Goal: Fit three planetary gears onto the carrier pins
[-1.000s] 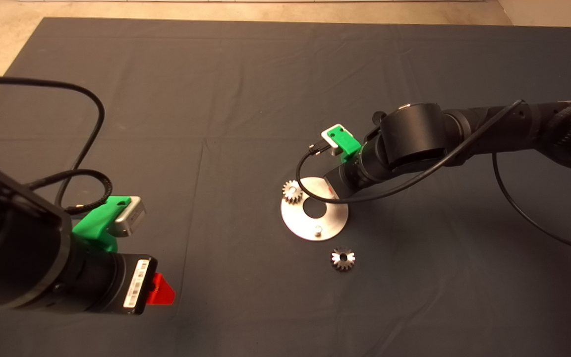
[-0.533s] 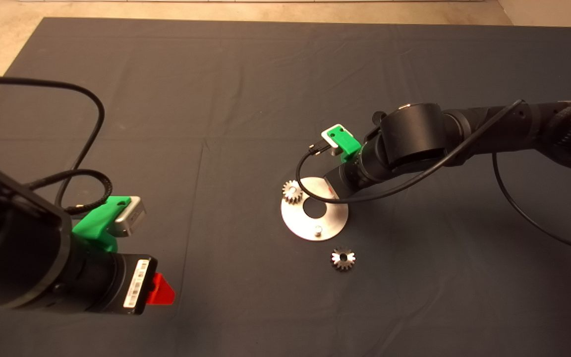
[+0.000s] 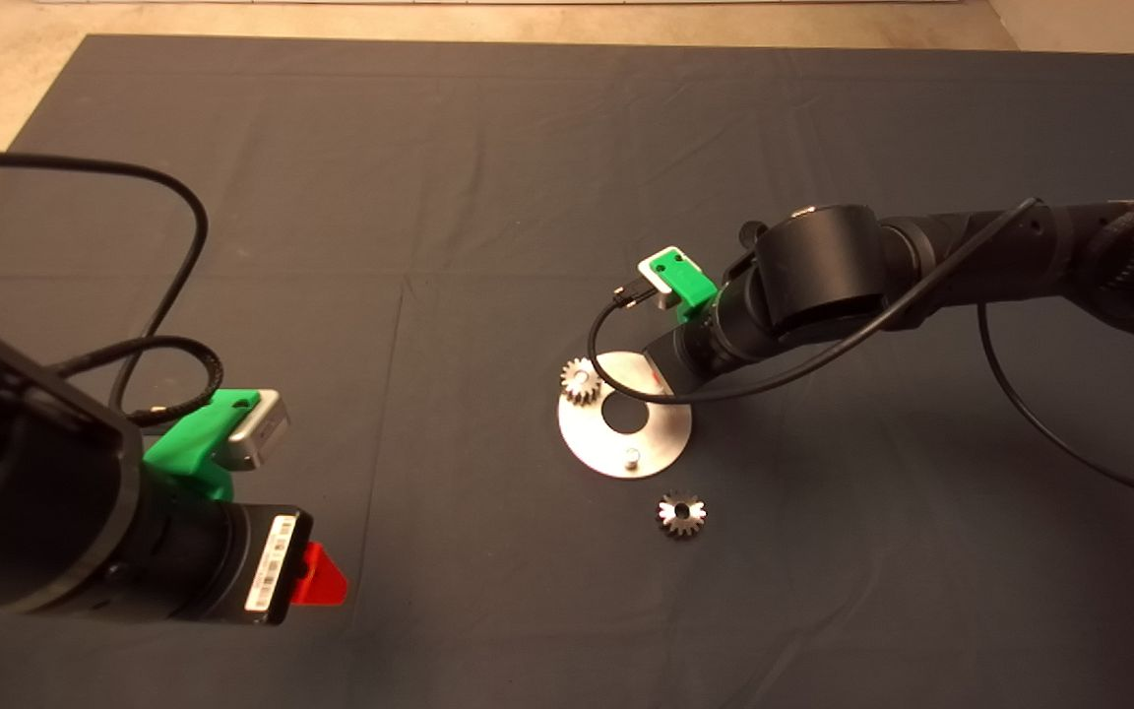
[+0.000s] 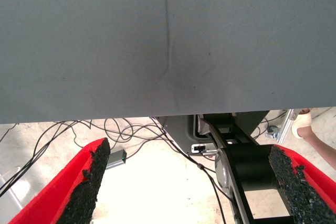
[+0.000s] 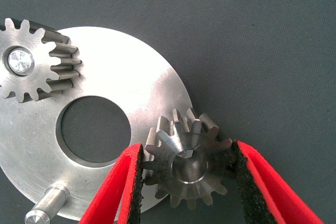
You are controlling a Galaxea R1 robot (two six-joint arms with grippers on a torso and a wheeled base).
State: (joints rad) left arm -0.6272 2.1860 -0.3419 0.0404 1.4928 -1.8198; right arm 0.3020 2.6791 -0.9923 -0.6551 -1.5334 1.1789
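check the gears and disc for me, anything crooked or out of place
The gear between the right gripper's fingers looks tilted over the disc's edge rather than lying flat like the gear already on its pin. One more gear lies loose on the mat, off the disc, and one pin is bare.

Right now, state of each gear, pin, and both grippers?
Gear on the far-left pin: seated, pin end showing through its bore.
Gear in the right gripper: between the fingers at the disc edge; no pin showing in its bore, seating unclear.
Gear on the mat: loose, flat, off the disc.
Near pin: bare.
Right gripper: shut on the gear.
Left gripper: open, parked at the mat's near-left edge.
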